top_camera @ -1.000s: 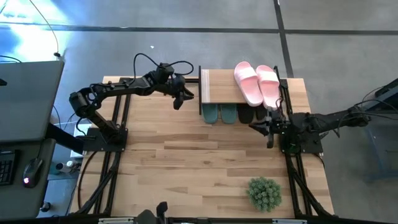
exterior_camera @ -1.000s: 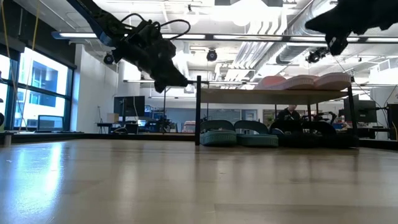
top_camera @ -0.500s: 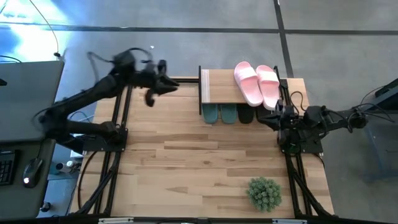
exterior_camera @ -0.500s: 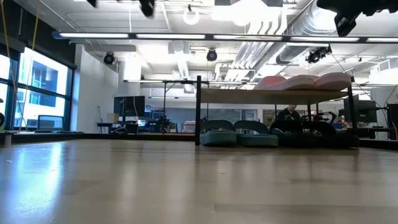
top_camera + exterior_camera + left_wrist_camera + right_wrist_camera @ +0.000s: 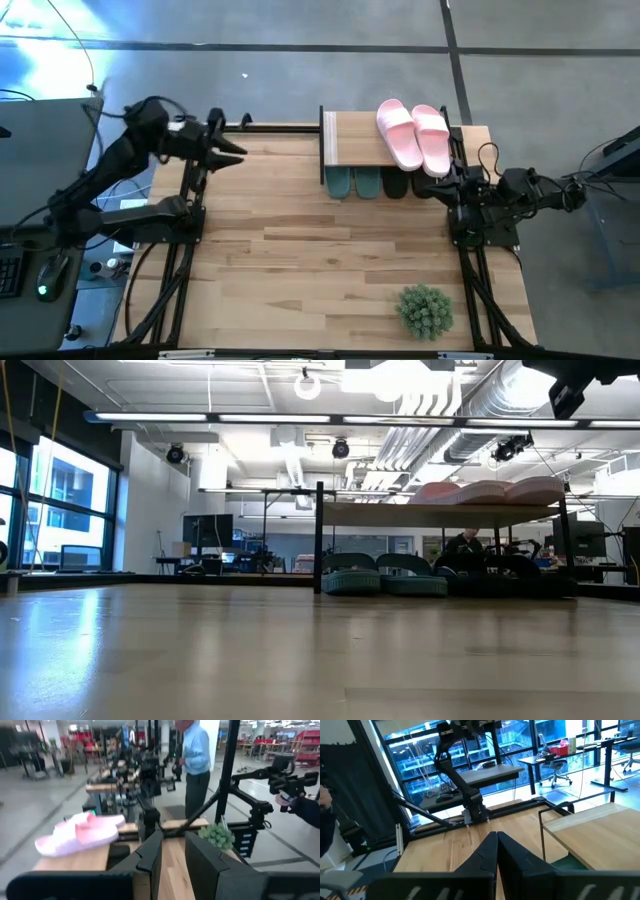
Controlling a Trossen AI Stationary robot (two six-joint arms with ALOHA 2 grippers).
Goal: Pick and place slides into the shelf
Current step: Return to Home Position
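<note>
The left claw (image 5: 232,152) hangs above the tabletop's (image 5: 300,250) edge at about 10 o'clock, pointing toward 3 o'clock. In the left wrist view (image 5: 173,836) its two fingers stand slightly parted with bare wood showing through the narrow gap, and it grips nothing.

The shelf (image 5: 360,140) sits at 12 o'clock on the tabletop. The pink slides (image 5: 415,135) lie side by side on the 3 o'clock half of its top board. Under the board the green slides (image 5: 352,182) are at the 9 o'clock side, with the black slides (image 5: 397,184) just beside them toward 3 o'clock; only their ends poke out from above. The low view shows both pairs on the tabletop beneath the board (image 5: 440,512), the green pair (image 5: 385,582) to the left and the black pair (image 5: 500,575) to the right.

The right claw (image 5: 440,187) is at about 2 o'clock, near the shelf's corner, on an arm folded back over its base. Its fingers are pressed together and empty in the right wrist view (image 5: 496,836).

A round green plant (image 5: 425,310) stands at about 5 o'clock. Beyond the tabletop, the left wrist view catches a person (image 5: 197,760) in a light blue shirt.
</note>
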